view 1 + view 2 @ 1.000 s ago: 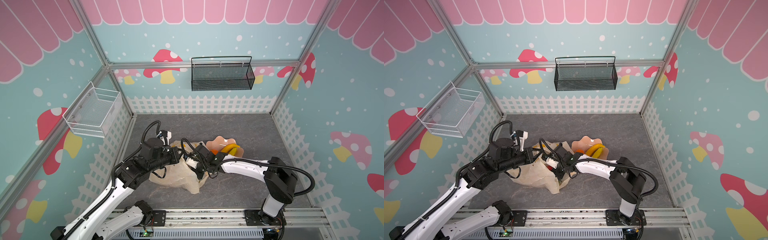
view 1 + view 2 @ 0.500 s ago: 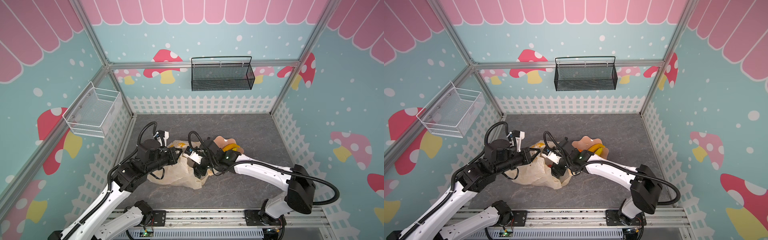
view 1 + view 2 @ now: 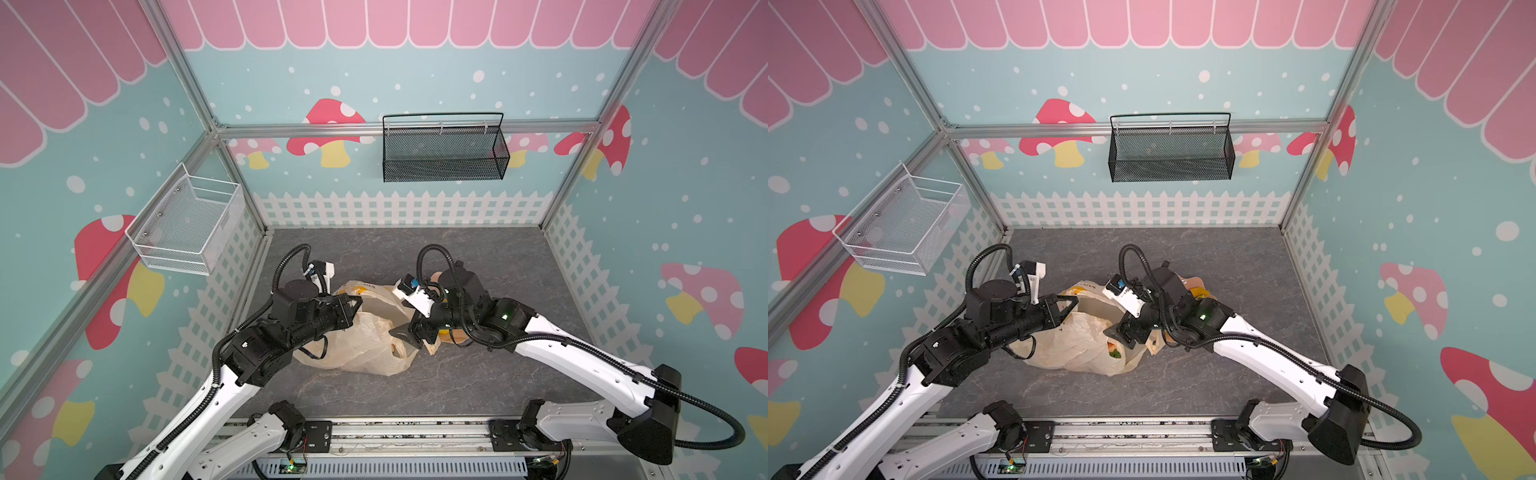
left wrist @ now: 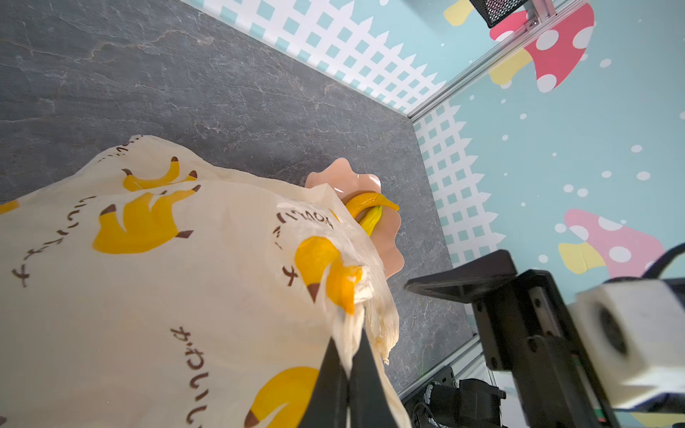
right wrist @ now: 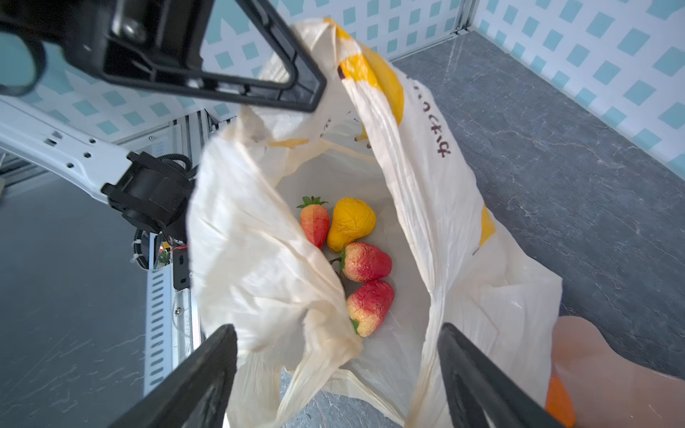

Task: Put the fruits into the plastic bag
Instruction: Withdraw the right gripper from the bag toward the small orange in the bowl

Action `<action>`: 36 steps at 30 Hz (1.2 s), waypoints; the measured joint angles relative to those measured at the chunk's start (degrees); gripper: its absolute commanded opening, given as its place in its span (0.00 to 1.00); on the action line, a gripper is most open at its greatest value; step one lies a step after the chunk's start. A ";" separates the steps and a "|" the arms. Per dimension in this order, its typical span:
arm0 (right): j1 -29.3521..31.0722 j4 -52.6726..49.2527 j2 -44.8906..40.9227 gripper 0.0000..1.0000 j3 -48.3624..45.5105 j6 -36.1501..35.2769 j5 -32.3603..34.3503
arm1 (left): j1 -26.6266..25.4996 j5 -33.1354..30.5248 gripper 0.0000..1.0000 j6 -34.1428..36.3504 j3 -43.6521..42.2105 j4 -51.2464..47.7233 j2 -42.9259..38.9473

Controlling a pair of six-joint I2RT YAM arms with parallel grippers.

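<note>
Grey stone-look worktop [image 3: 498, 257], with teal mushroom-print walls around it. Near its middle the plastic bag [image 3: 361, 345] lies slumped with its mouth lifted. The right wrist view shows three strawberries [image 5: 365, 261] and a yellow fruit [image 5: 350, 222] at the bottom of the bag. On the bag's rim the left pincer [image 4: 348, 355] is clamped tight. Over the mouth hangs the right pincer [image 5: 335, 328], jaws wide apart and gripping nothing. Just beside the bag, a pink plate [image 4: 356, 181] carries bananas [image 4: 370, 207]. An orange piece [image 5: 559, 404] shows at the plate's edge.
</note>
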 measured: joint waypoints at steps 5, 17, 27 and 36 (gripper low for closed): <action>-2.71 -0.02 -3.17 0.86 2.16 1.70 -0.57 | 0.04 -0.04 0.00 0.00 0.00 -0.11 -0.02; -22.93 -4.20 2.05 0.84 6.29 15.32 -1.62 | 0.33 -0.63 0.00 -0.02 -0.39 -1.62 -2.08; -25.92 -9.97 13.77 0.83 6.05 20.22 -2.64 | 0.33 -0.68 0.00 0.02 -0.61 -2.38 -2.08; -26.01 -9.07 26.60 0.80 6.05 19.67 -1.64 | 0.33 -0.59 0.00 0.02 -0.61 -2.43 -1.51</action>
